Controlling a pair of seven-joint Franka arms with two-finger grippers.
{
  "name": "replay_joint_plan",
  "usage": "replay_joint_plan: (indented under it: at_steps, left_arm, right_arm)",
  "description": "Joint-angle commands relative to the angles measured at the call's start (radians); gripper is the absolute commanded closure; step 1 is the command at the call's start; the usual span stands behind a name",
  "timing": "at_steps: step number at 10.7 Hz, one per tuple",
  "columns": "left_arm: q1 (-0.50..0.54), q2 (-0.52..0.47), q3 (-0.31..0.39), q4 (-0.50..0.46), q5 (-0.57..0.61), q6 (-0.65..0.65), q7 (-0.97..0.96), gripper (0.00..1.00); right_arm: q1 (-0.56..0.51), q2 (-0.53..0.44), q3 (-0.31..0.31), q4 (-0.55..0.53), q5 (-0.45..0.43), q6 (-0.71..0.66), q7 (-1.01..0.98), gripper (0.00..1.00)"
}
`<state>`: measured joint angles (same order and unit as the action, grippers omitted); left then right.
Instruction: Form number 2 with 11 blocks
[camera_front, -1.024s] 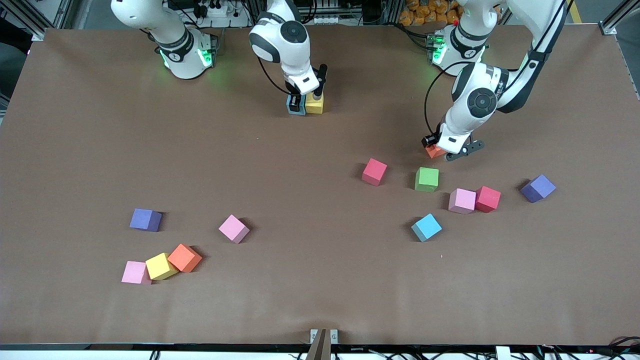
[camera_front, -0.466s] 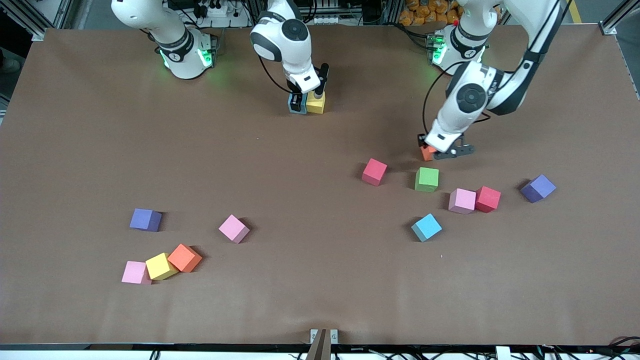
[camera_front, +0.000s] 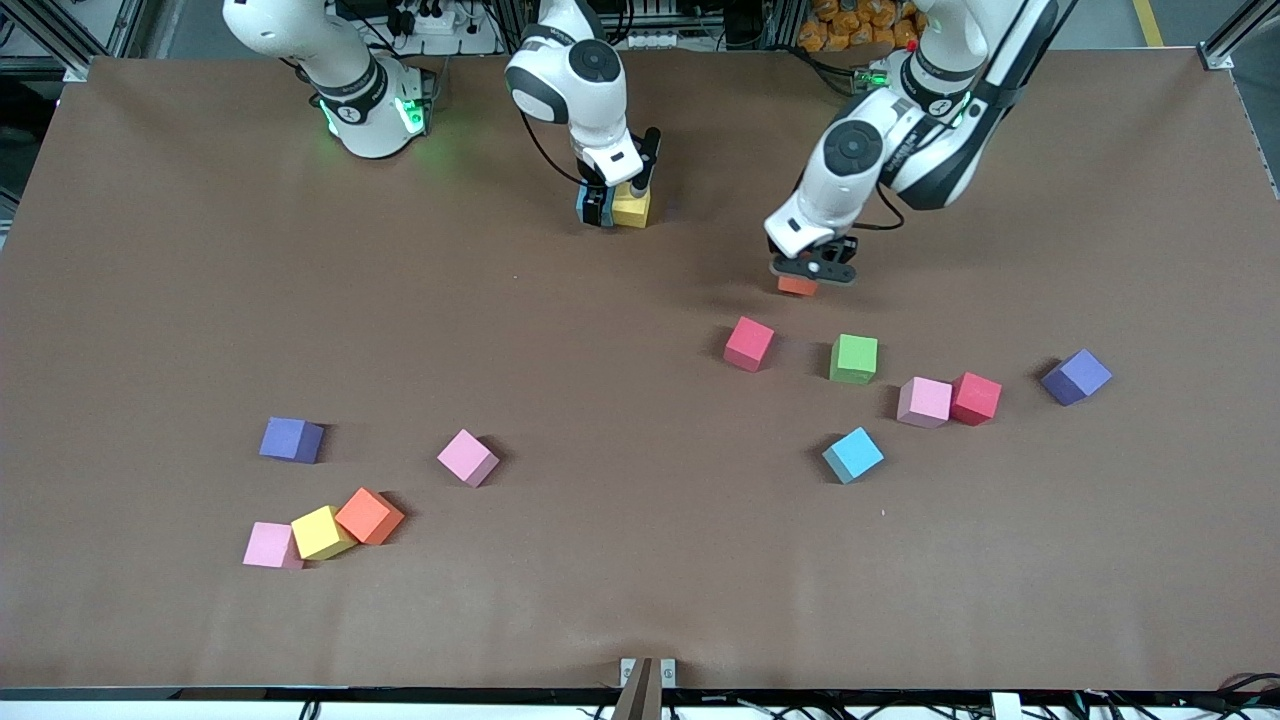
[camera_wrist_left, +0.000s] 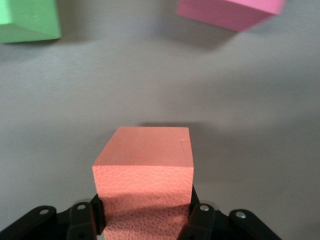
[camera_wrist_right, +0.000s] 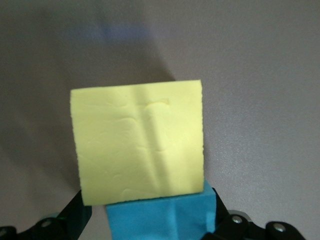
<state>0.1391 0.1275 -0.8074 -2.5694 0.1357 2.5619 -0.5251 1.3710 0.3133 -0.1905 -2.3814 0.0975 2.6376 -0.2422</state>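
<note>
My left end effector (camera_front: 806, 271) pinches an orange foam cube (camera_wrist_left: 143, 172) over the counter (camera_front: 600, 580) — my right end effector (camera_front: 612, 196), spread, straddles yellow (camera_wrist_right: 138, 142) and blue foam cubes (camera_wrist_right: 160, 220).

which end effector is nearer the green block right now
Left. The left end effector, shut on an orange block, is over the table close to the green block. The right end effector is down at the yellow block and blue block, much farther from it.

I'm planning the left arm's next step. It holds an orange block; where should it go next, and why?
Probably carry the orange block, clamped in the left gripper, on toward the yellow block and blue block lying side by side at the right gripper, then set it beside the yellow one. That pair looks like the start of the figure.
</note>
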Motion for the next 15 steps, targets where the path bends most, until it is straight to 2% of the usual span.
replay_joint_plan:
  at_steps: [1,5,7,9,11,13,15]
  left_arm:
    - [0.011,-0.037,-0.047,-0.006,0.016,-0.002,0.028,0.96]
    - [0.010,-0.042,-0.168,-0.005,0.016,-0.005,0.028,0.95]
    - [0.011,-0.057,-0.202,-0.005,0.039,-0.006,0.068,0.94]
    - [0.014,-0.129,-0.205,0.014,0.053,-0.073,0.161,0.94]
    - [0.020,-0.131,-0.208,0.034,0.053,-0.083,0.320,0.94]
    - [0.043,-0.131,-0.208,0.034,0.053,-0.083,0.495,0.94]
    - [0.045,-0.128,-0.207,0.037,0.053,-0.083,0.546,0.96]
  right_arm:
    - [-0.004,-0.074,-0.004,-0.004,0.001,-0.072,0.011,0.00]
    - [-0.045,-0.150,-0.010,-0.004,0.001,-0.142,0.003,0.00]
    - [-0.178,-0.200,-0.013,0.013,-0.001,-0.215,0.003,0.00]
    - [-0.285,-0.209,-0.055,0.077,-0.002,-0.269,0.003,0.00]
    - [-0.354,-0.188,-0.098,0.142,-0.013,-0.271,0.001,0.00]
    - [-0.423,-0.105,-0.127,0.258,-0.045,-0.278,0.003,0.00]
    - [-0.470,-0.028,-0.155,0.348,-0.045,-0.274,-0.012,0.00]
